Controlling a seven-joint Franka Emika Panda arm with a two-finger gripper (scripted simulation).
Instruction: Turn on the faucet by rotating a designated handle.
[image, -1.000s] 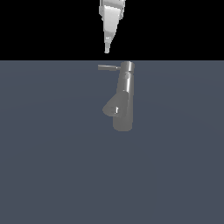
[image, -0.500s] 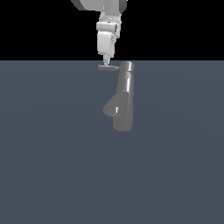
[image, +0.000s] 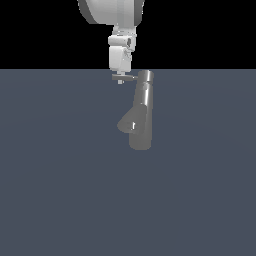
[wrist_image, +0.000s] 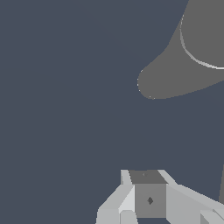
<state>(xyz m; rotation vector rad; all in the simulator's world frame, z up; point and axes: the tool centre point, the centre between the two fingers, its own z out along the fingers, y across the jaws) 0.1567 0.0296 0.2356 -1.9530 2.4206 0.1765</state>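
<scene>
The faucet (image: 142, 112) is a tall grey column leaning a little, with a stubby spout (image: 126, 123) on the side facing the exterior view's left. Its handle (image: 131, 77) is a thin rod sticking out from the column's top toward that same side. My gripper (image: 120, 80) hangs straight down from above, fingers together and shut, its tip reaching down behind the handle and showing just below it. I cannot tell whether it touches the rod. The wrist view shows the shut fingertips (wrist_image: 149, 199), with the spout (wrist_image: 153, 85) and the column (wrist_image: 205, 35) beyond them.
A flat dark grey-blue floor (image: 60, 190) spreads all around the faucet. The white arm's wrist (image: 112, 12) fills the upper middle of the exterior view above the black background.
The arm has come down from above, and the gripper tip has dropped from well over the handle to just below it. The faucet and handle look unmoved.
</scene>
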